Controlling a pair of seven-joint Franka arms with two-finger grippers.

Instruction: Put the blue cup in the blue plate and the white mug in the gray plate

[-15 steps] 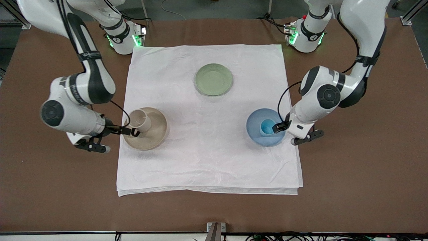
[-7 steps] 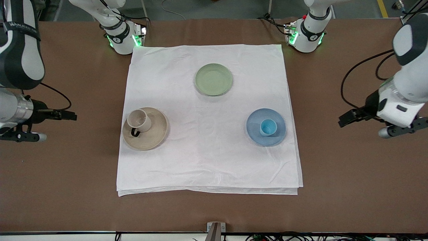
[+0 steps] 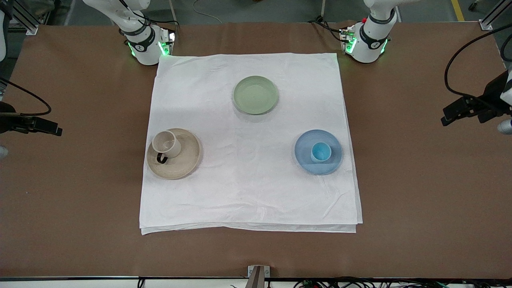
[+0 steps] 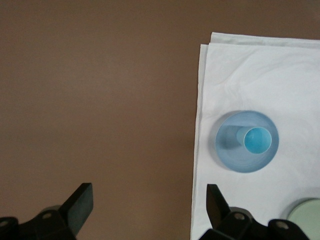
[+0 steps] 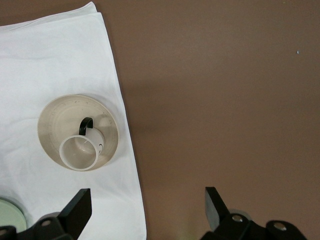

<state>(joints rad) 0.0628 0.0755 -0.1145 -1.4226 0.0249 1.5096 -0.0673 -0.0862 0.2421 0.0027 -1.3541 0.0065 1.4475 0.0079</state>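
Both placements: you can treat them as done, judging from how things lie; nothing seems left but parking the arms.
Front view, cup: the blue cup (image 3: 321,152) stands upright on the blue plate (image 3: 304,158), toward the left arm's end of the white cloth (image 3: 248,192).
Front view, mug: the white mug (image 3: 166,145) sits on the gray plate (image 3: 186,162), toward the right arm's end, black handle pointing to the front camera.
Front view, spare: the pale green plate (image 3: 256,95) lies bare, farther from the camera than both.
Left wrist view: your left gripper (image 4: 149,202) hangs over the brown table (image 4: 100,100), fingers spread wide, holding nothing, well apart from the cup.
Right wrist view: your right gripper (image 5: 147,205) is likewise spread and bare, over table beside the cloth edge, well apart from the mug.
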